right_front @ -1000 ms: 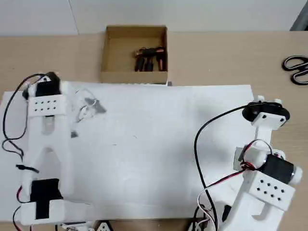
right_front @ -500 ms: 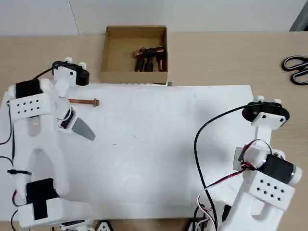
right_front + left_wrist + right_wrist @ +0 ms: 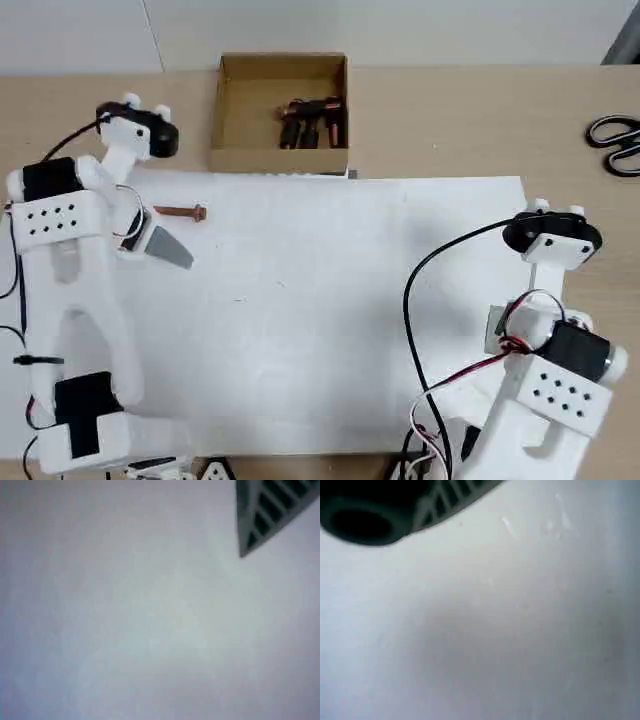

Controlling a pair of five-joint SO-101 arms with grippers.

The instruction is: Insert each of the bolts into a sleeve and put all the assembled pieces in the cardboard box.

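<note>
Left arm has swung away to the left since 1 s ago, when it sat over the spot where a bolt [image 3: 180, 212] now lies uncovered. It has also drawn a bit further back vs. 0.5 s ago. The bolt is flat on the white sheet [image 3: 330, 300], near the sheet's far left corner and just short of the cardboard box [image 3: 225, 110]; same place as 0.5 s ago. Left gripper [image 3: 160, 245] is just beside the bolt, not touching it, holding nothing, w/ its grey finger [image 3: 165, 250] splayed outward, so the pincer looks apart. Left wrist view has that finger's tip [image 3: 260, 515] over bare sheet. Several dark assembled pieces [image 3: 312, 122] lie in the box's right half, unchanged. Right arm is folded at the sheet's right side, no change. Right gripper [image 3: 497, 322] is tucked under it; can't tell if apart or together. Scissors [image 3: 615, 143] lie on the table [image 3: 450, 110] at far right.
</note>
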